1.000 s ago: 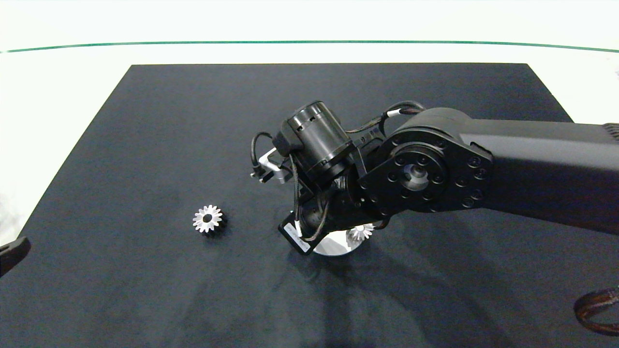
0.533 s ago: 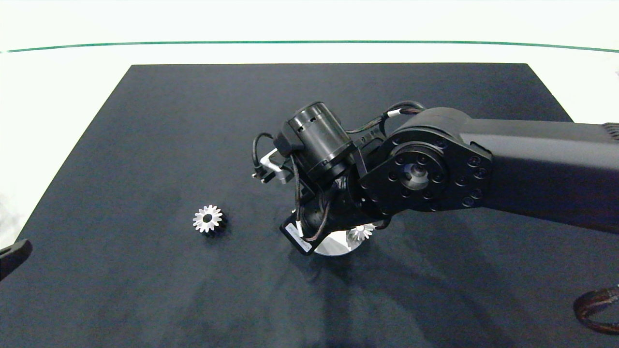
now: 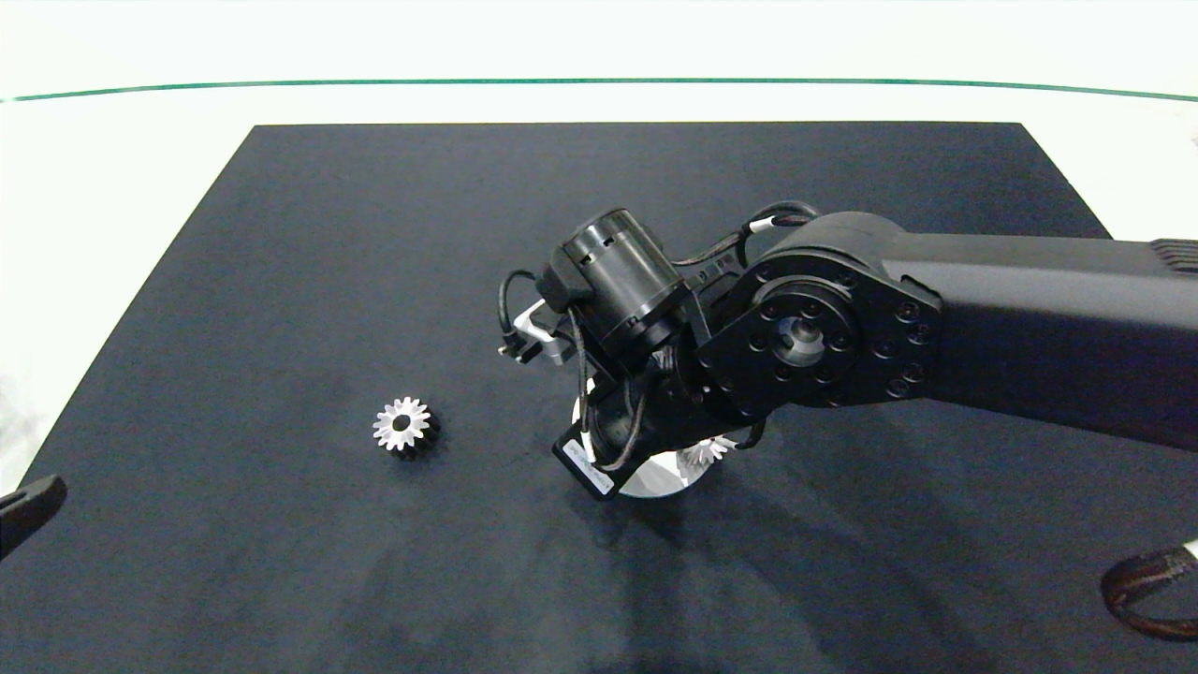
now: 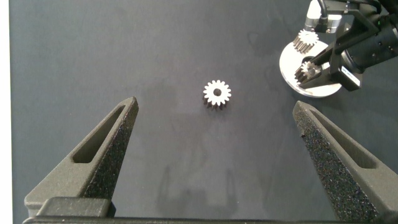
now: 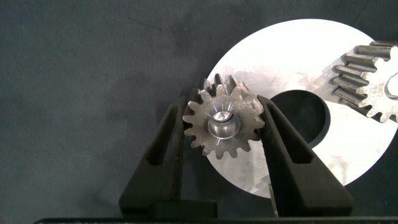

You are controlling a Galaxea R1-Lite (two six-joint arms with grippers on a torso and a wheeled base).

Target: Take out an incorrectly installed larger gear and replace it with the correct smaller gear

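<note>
Right arm: you see it reaching in from the right, wrist angled downward.
Right gripper (image 5: 222,124): fingers clamped on a gear.
Left gripper (image 4: 214,140): fingers spread wide, hovering, holding nothing.

No text, number or brand can be read anywhere. The one candidate is a small white label (image 3: 593,470) on the dark housing just above the right gripper (image 5: 221,124), seen in the head view; its print is too small to make out. The gears and the worktop carry no markings.
</note>
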